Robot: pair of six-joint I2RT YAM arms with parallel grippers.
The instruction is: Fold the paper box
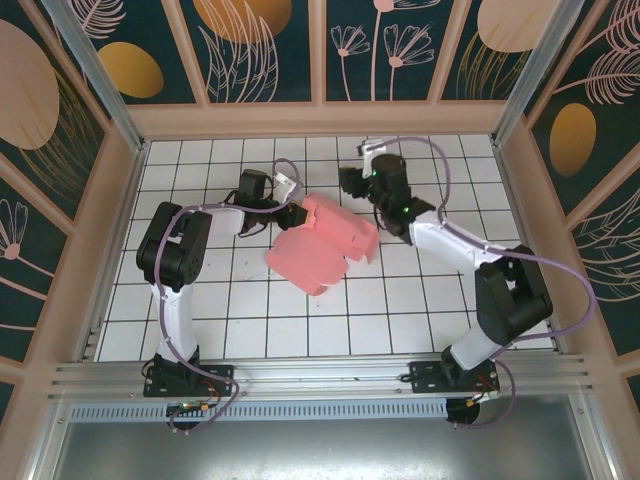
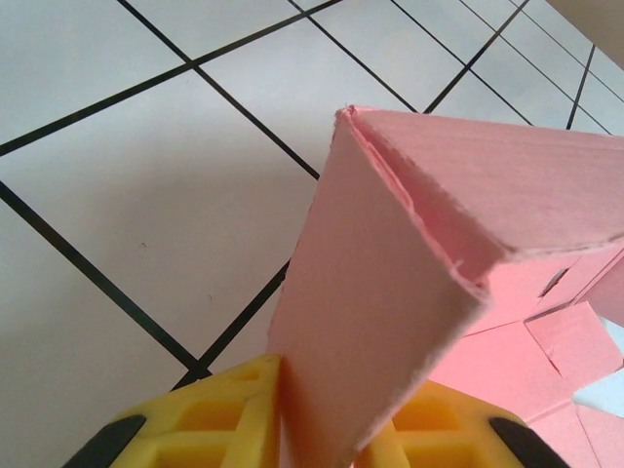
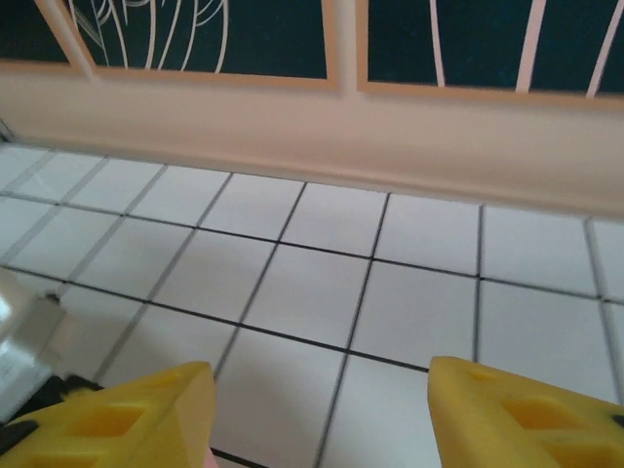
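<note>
The paper box (image 1: 318, 248) is a salmon-pink card, partly folded, lying on the white tiled floor between the two arms. My left gripper (image 1: 297, 213) is at its upper left corner. In the left wrist view, a folded pink flap of the paper box (image 2: 390, 292) stands up between the yellow fingers (image 2: 219, 414), and my left gripper (image 2: 327, 405) is part open around it. My right gripper (image 1: 352, 182) hovers just beyond the box's far right corner. Its yellow fingertips (image 3: 127, 414) stand wide apart, so the right gripper (image 3: 322, 400) is open with bare tile between them.
The tiled floor (image 1: 250, 310) is walled by a wooden frame, with the back wall (image 3: 322, 117) close ahead of the right gripper. Purple cables loop off both arms. An aluminium rail (image 1: 320, 375) runs along the near edge at the arm bases.
</note>
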